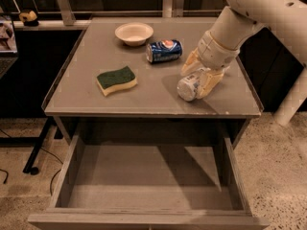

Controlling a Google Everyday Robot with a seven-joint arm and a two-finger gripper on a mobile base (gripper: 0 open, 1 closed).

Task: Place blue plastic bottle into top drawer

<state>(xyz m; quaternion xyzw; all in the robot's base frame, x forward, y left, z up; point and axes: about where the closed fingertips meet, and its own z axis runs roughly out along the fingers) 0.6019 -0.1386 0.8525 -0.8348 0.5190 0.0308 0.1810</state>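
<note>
one gripper (200,74) at the right of the desk (144,97), jaws closing on the one blue plastic bottle (188,87), plus one can (164,51), one sponge (116,79), one bowl (134,32), one open top drawer (144,176)

Cream arm (249,13), tan pincer (193,82) at right

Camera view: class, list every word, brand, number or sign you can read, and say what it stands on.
Blue can: round logo shows, lettering too blurred to read.
Blue plastic bottle, at the gripper on the table's right: label print too blurred to read.
No other text legible.
</note>
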